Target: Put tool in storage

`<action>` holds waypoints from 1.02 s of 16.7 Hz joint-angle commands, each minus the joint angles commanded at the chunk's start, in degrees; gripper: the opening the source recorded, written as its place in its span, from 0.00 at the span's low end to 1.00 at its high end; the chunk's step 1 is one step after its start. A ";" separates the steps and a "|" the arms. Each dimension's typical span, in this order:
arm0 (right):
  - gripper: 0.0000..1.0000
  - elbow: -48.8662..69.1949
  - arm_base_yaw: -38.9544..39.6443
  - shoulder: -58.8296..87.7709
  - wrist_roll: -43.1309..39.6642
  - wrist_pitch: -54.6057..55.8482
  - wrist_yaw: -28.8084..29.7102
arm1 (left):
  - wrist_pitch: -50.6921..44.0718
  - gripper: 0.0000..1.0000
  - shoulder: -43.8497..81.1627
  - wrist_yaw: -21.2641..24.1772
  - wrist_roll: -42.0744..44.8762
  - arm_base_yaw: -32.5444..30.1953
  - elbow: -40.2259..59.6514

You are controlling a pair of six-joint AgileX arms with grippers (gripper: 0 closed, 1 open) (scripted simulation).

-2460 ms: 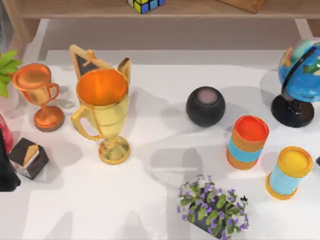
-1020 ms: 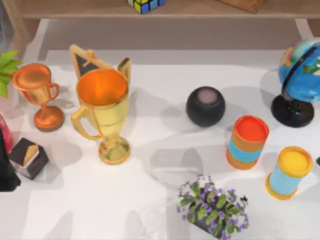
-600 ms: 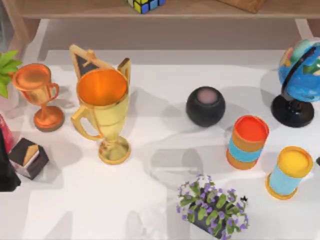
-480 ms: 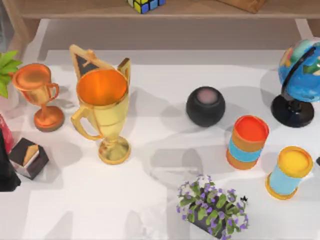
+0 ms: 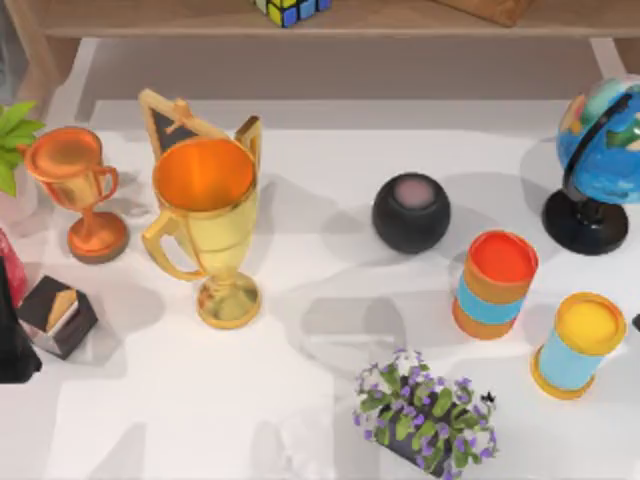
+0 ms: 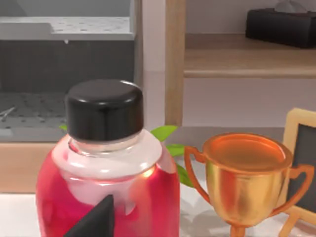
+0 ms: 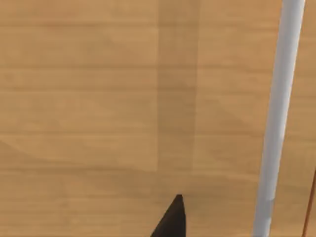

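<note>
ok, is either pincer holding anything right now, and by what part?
Cannot be told. The left pincer's tip sits before the red bottle; the right's tip faces wood panelling.

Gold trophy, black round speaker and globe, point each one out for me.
gold trophy (image 5: 205, 180), top view, on the orange inside of its cup.
black round speaker (image 5: 411, 213), top view, on its upper side.
globe (image 5: 607, 140), top view, on the blue sphere.

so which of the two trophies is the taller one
The gold trophy with the orange inside, toward the table's middle. The copper trophy near the left edge is shorter, with a smaller cup.
</note>
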 joint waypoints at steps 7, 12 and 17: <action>0.00 0.00 0.00 0.00 0.00 0.00 0.00 | 0.00 1.00 0.00 0.00 0.00 0.00 0.00; 0.00 0.00 0.00 0.00 0.00 0.00 0.00 | 0.00 1.00 0.00 0.00 0.00 0.00 0.00; 0.00 -2.34 -0.76 -1.37 0.05 1.45 -0.63 | 0.00 1.00 0.00 0.00 0.00 0.00 0.00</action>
